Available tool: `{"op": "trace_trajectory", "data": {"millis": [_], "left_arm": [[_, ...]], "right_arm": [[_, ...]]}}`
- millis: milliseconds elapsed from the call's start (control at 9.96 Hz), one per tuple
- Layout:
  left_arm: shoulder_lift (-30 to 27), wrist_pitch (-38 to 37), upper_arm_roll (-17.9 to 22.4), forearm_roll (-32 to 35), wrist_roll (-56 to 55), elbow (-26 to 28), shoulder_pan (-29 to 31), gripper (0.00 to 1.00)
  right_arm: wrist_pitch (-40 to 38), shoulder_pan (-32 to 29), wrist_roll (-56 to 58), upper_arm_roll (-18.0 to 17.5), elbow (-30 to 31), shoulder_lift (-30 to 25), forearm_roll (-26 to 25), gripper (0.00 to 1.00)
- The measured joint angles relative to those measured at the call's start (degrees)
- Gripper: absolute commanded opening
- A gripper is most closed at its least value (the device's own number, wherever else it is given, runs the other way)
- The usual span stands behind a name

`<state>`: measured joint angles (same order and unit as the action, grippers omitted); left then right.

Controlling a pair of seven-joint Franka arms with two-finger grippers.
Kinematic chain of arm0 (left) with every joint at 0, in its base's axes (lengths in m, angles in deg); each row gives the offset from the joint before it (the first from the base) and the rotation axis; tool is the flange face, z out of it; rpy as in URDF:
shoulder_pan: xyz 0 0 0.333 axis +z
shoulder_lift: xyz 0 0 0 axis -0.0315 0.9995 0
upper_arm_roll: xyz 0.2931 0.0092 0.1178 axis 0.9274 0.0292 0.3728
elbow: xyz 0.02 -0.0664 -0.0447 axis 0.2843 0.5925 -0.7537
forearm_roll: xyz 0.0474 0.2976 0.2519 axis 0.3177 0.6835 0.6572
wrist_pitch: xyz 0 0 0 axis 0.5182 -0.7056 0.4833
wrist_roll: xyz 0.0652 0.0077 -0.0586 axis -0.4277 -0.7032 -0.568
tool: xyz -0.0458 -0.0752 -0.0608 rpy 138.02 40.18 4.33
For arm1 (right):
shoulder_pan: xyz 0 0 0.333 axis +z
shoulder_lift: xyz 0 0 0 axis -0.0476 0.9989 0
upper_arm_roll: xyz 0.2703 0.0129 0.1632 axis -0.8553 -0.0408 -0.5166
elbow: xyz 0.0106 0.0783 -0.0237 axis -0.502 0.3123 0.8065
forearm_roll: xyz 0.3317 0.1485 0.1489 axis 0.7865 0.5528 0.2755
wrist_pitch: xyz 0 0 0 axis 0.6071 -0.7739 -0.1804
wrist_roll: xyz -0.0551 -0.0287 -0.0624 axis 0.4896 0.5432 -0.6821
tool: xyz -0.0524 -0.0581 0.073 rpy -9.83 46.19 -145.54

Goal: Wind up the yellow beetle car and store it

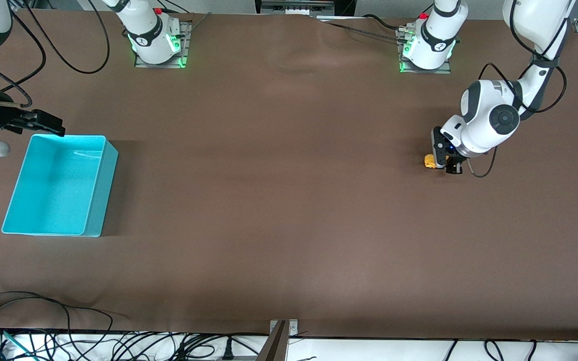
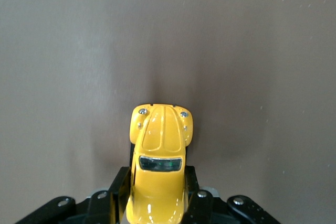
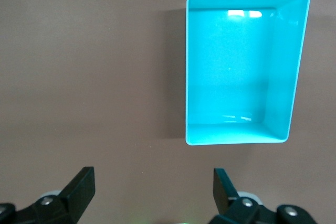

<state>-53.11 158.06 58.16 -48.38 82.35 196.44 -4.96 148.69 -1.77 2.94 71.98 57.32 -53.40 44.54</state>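
A brown table [image 1: 279, 200] filled the front view, with cables trailing along its edge nearest the front camera and the two arm bases standing along the edge farthest from it. The largest thing on it was a turquoise bin [image 1: 96, 193], open-topped and with nothing in it, lying toward the right arm's end of the table. The right gripper [image 1: 48, 124] hung at that end, just beside the bin's rim farthest from the front camera; in the right wrist view its fingers [image 3: 79, 190] stood wide apart with nothing between them, and the bin [image 3: 291, 66] showed below it on the bare cloth. Well apart from the bin, toward the left arm's end, the left gripper [image 1: 447, 163] was down at the table. In the left wrist view its fingers [image 2: 118, 190] pressed against both sides of the car [image 2: 160, 156], gripping the rear part of the body, while the rounded bonnet and small headlights stuck out forward over the cloth. In the front view the car [image 1: 429, 161] showed as a small yellow shape at the fingertips, at table level.
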Motion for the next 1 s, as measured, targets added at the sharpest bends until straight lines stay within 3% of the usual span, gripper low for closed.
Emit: {"op": "trace_trajectory", "data": {"millis": [502,1004], "left_arm": [[0.2,0.2,1.4,0.0,0.3,0.0,0.2,0.00],[1.3,0.7,8.7,2.3,4.4,-1.1,1.8,0.00]], "right_arm": [[0.2,0.0,0.0,0.0,0.0,0.6,0.0,1.00],[1.5,0.0,0.0,0.0,0.0,1.2,0.0,1.00]]}}
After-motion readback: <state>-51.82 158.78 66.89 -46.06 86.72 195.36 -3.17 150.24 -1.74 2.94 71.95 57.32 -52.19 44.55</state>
